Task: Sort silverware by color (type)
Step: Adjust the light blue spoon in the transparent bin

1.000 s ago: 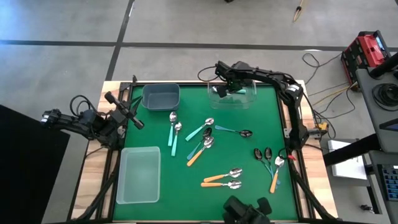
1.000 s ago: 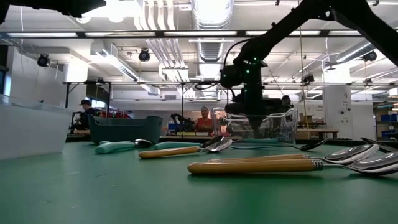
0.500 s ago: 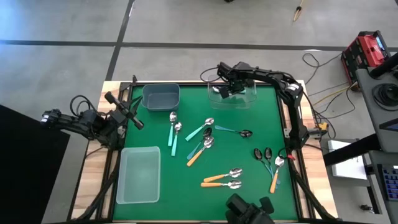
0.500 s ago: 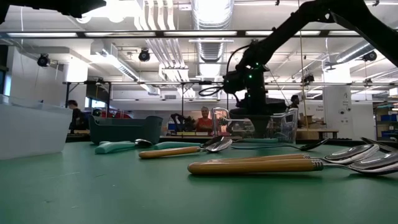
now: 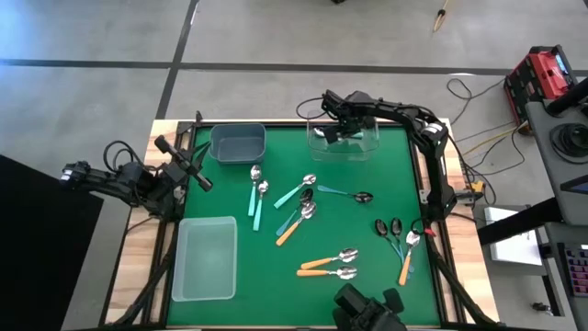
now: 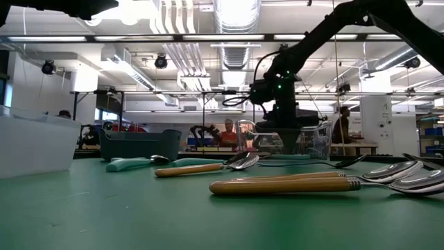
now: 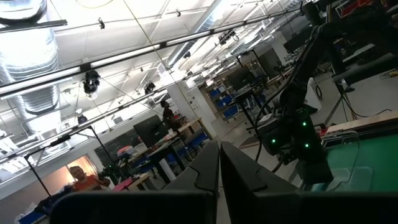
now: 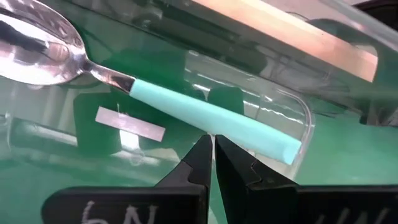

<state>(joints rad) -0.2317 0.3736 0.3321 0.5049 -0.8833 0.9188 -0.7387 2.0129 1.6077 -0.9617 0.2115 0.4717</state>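
My right gripper hangs over the clear bin at the table's far side, shut on nothing, above a spoon with a silver bowl and a teal handle. My left gripper is shut and holds nothing, raised off the table's left edge. The other spoons lie flat on the green mat: teal-handled ones, orange-handled ones and dark ones with thin blue handles. My right gripper has its two fingertips close by the spoon's teal handle, about midway along it. The fingers point steeply down. The spoon sits about level inside the clear bin; whether it rests on the bin's floor I cannot tell.
A blue-grey bin stands at the far left of the mat and a translucent bin at the near left. Loose spoons spread over the mat's middle and right. People stand in the room behind the table.
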